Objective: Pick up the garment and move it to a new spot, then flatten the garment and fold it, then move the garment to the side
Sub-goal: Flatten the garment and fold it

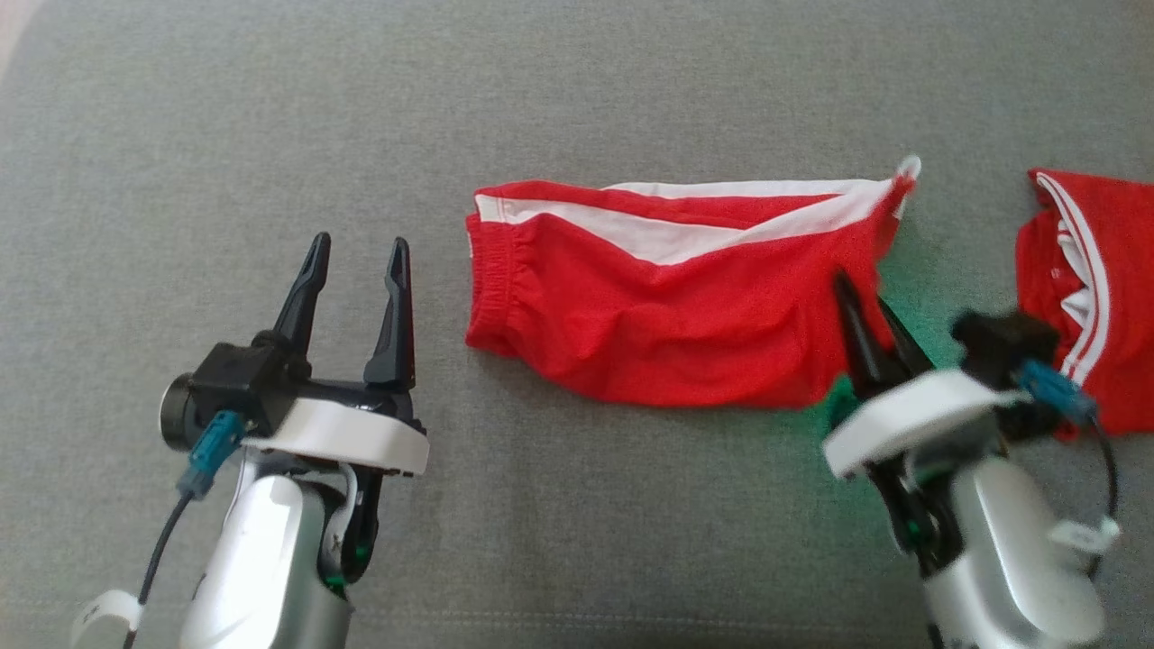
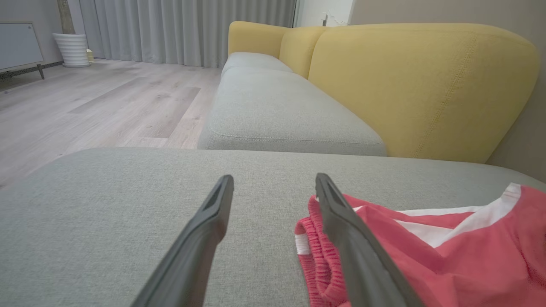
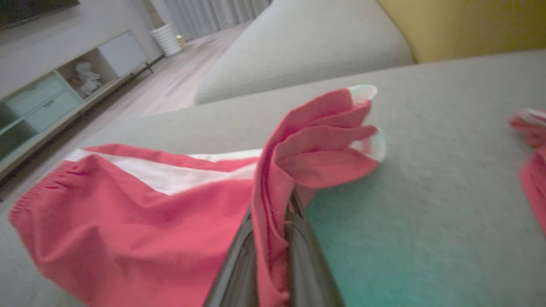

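Observation:
Red shorts (image 1: 667,297) with white side stripes lie on the grey cushion (image 1: 541,108), waistband to the left. My right gripper (image 1: 861,293) is shut on the right hem of the shorts (image 3: 273,213), and the cloth bunches up between its fingers in the right wrist view. My left gripper (image 1: 356,257) stands open just left of the elastic waistband (image 2: 315,260), touching nothing; its right finger (image 2: 341,230) overlaps the waistband in the left wrist view.
A second red garment with white trim (image 1: 1091,288) lies at the right edge of the cushion. Beyond are a yellow sofa back (image 2: 418,81), another grey seat cushion (image 2: 277,115), wooden floor (image 2: 94,98) and a low cabinet (image 3: 64,94).

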Robot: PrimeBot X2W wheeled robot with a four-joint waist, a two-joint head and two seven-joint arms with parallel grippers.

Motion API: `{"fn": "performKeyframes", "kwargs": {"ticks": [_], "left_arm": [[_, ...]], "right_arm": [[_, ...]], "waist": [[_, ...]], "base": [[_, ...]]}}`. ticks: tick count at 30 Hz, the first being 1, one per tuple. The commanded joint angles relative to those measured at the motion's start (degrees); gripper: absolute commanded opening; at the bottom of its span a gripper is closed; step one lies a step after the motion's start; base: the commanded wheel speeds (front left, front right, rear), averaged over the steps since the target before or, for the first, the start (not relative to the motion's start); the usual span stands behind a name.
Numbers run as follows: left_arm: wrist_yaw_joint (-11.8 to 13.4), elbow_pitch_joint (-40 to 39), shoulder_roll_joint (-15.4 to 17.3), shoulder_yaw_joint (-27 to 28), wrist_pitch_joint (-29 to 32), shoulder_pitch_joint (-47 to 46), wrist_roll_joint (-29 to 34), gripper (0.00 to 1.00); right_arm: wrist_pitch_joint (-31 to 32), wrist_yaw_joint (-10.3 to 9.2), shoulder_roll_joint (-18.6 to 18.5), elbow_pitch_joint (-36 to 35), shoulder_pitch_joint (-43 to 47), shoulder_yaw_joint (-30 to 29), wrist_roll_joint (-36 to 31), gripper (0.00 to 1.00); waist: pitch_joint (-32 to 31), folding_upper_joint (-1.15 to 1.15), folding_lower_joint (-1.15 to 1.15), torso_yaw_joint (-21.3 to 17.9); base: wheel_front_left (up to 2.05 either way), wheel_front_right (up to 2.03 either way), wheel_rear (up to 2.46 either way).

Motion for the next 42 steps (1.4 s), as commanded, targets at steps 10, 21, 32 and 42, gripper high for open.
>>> {"fn": "performKeyframes", "kwargs": {"ticks": [10,21,32,42], "left_arm": [[0.30,-1.21,0.49,1.05,-0.30,-1.07,-0.79,1.00],[0.75,-1.49,0.28,0.44,-0.30,-0.87,-1.36,1.00],[0.95,-1.40,0.23,0.88,-0.30,-0.83,-1.10,1.00],[1.15,-1.63,1.15,2.38,-0.30,0.65,0.09,1.00]], "right_arm": [[4.96,0.37,0.26,-4.16,-13.67,18.94,3.51,0.00],[2.15,0.37,0.27,7.79,-17.68,32.34,11.23,0.00],[-1.89,0.37,0.27,8.58,-20.07,39.77,13.64,1.00],[-7.94,0.37,0.27,1.29,-15.84,28.98,8.43,1.00]], "waist": [[-1.25,0.00,0.00,3.62],[-0.25,0.00,0.00,6.55],[-0.39,0.00,0.00,5.20],[-2.47,0.00,0.00,0.32]], "base": [[0.00,0.00,0.00],[0.00,0.00,0.00],[0.00,0.00,0.00],[0.00,0.00,0.00]]}}
